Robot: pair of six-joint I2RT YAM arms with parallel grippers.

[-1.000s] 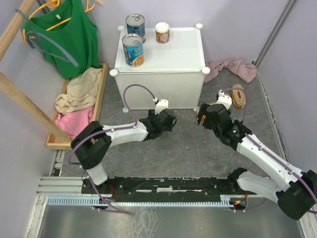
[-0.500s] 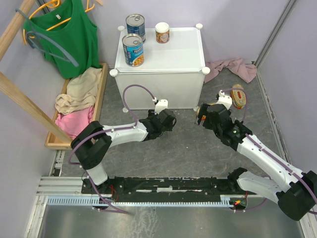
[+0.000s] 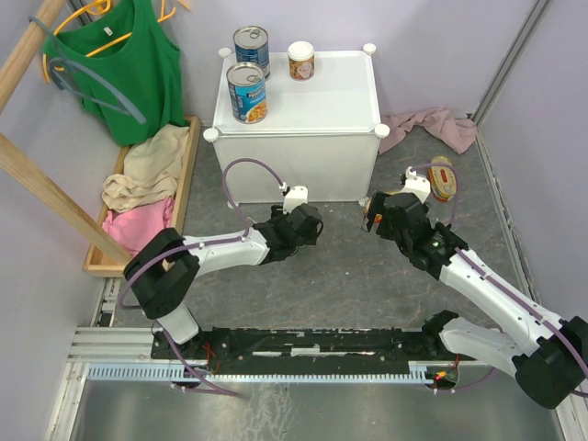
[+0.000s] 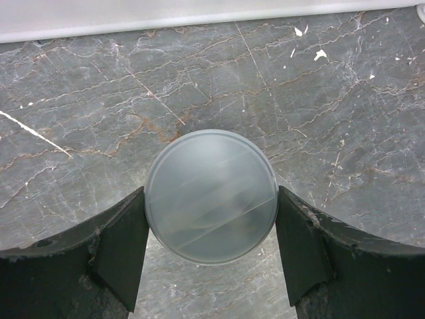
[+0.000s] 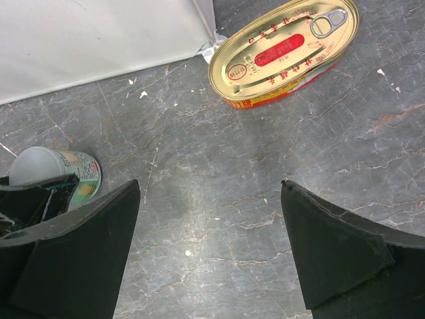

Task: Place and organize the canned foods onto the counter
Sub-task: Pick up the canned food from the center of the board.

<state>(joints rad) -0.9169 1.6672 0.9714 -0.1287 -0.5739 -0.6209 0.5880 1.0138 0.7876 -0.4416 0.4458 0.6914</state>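
Your left gripper (image 4: 211, 216) pinches the small can (image 4: 211, 186), its round lid facing the wrist camera. The cabinet (image 4: 199, 13) edge is at 12 o'clock. Your right gripper (image 5: 209, 193) is spread wide over open floor (image 5: 219, 146). The oval tin (image 5: 284, 53) lies flat at 1 o'clock, its long axis running 8 to 2 with the pull tab at the 2 end.

3 cans (image 3: 246, 92) on counter (image 3: 322, 101); small can (image 4: 211, 196) gripped; oval tin (image 5: 282, 53) flat.

Plain lilac partition walls (image 3: 413, 37) and a slotted aluminium rail (image 3: 110, 342) are boxing in this robot lab cell. A green tank top (image 3: 129, 73) and a white cube-shaped plastic cabinet (image 3: 294, 156) are dressing it as a home corner.
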